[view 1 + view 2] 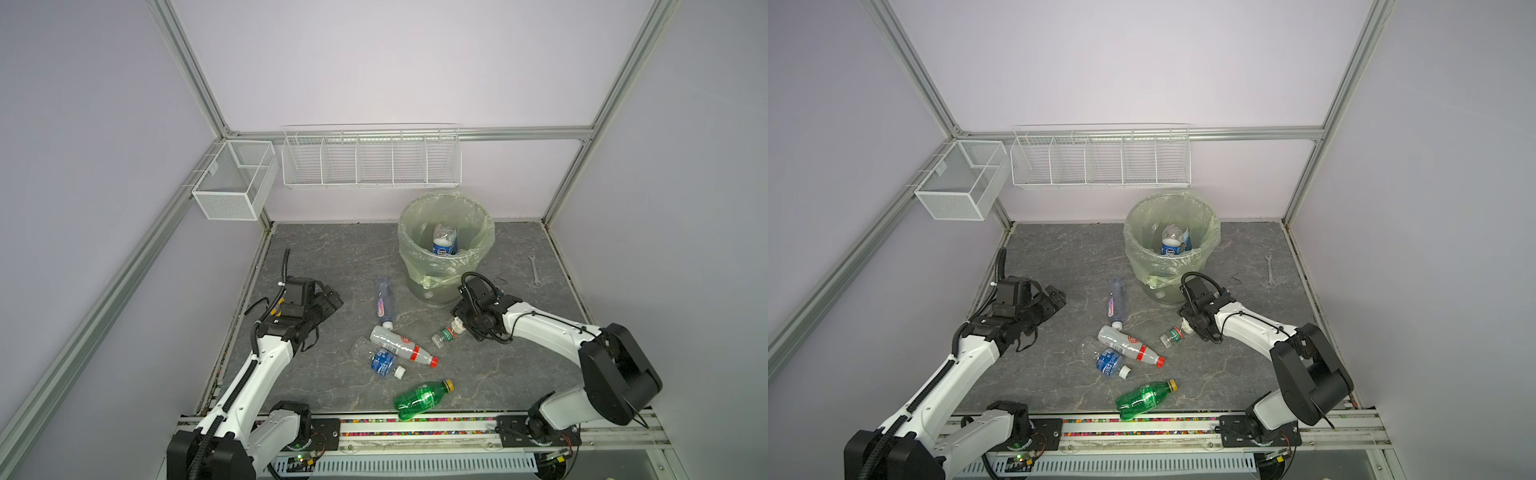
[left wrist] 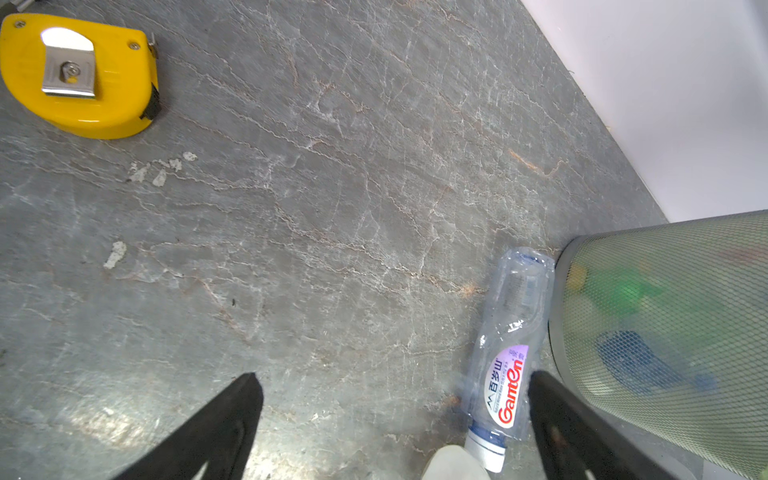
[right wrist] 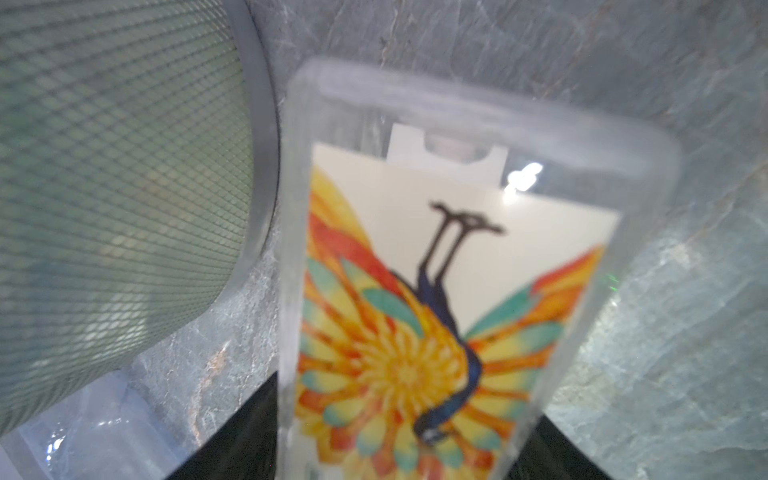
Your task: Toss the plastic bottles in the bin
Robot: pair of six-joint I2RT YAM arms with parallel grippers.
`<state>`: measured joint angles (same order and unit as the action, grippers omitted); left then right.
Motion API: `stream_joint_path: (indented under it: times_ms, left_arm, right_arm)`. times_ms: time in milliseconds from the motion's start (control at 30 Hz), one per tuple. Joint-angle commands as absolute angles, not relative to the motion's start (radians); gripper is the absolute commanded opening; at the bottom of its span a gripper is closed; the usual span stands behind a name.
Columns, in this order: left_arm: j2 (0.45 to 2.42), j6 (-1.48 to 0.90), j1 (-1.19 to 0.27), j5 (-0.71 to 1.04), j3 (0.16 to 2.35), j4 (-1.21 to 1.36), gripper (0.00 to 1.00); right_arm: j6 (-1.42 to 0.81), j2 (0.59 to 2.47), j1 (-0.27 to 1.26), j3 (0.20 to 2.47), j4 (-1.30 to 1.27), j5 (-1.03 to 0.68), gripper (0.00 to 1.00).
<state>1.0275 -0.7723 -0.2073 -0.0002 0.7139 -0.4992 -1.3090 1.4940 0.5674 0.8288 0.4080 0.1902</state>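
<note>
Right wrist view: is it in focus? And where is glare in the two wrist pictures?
Right wrist view: the clear case with the peacock card fills the frame, close and blurred, with one white glare spot on its face; the mesh of the bin beside it reads more clearly. Left wrist view: sharp throughout; glare sits on the metal clip of the yellow tape measure.

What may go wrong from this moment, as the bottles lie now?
The red-capped bottle lies against the blue-labelled bottle; lifting one may roll the other. The green bottle lies near the front edge of the table and may roll off. The purple-labelled bottle lies close beside the bin; grasping it may knock the bin.
</note>
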Motion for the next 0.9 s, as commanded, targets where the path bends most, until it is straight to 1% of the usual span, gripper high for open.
stream_joint_path:
  times_ms: [0,67,133,200,267,367,400,600,867]
  left_arm:
    - [1.013,-0.76,-0.201,-0.018,0.717,-0.51,1.0]
    - [1.004,-0.755,-0.201,-0.02,0.705,-0.504,1.0]
    - [0.993,-0.757,-0.201,-0.021,0.695,-0.492,1.0]
    - [0.989,-0.771,-0.201,-0.008,0.68,-0.469,1.0]
    - [0.988,-0.781,-0.201,0.002,0.672,-0.459,1.0]
    - [0.988,-0.784,-0.201,-0.002,0.672,-0.459,1.0]
    - [0.987,-0.786,-0.201,-0.002,0.673,-0.459,1.0]
    - [0.992,-0.782,-0.201,-0.004,0.688,-0.462,1.0]
    - [1.014,-0.801,-0.201,0.025,0.679,-0.415,1.0]
  right_arm:
    - [-1.311,1.5,0.574,0.819,0.434,0.184,0.72]
    - [-1.307,1.511,0.574,0.827,0.437,0.183,0.71]
    - [-1.304,1.516,0.574,0.828,0.436,0.18,0.66]
    - [-1.303,1.516,0.574,0.827,0.436,0.178,0.65]
    - [-1.298,1.504,0.574,0.824,0.437,0.174,0.6]
    - [-1.282,1.467,0.573,0.819,0.454,0.187,0.58]
    - [-1.274,1.448,0.574,0.818,0.466,0.195,0.54]
    - [-1.197,1.296,0.565,0.792,0.498,0.245,0.53]
    - [-1.047,1.149,0.545,0.84,0.623,0.291,0.52]
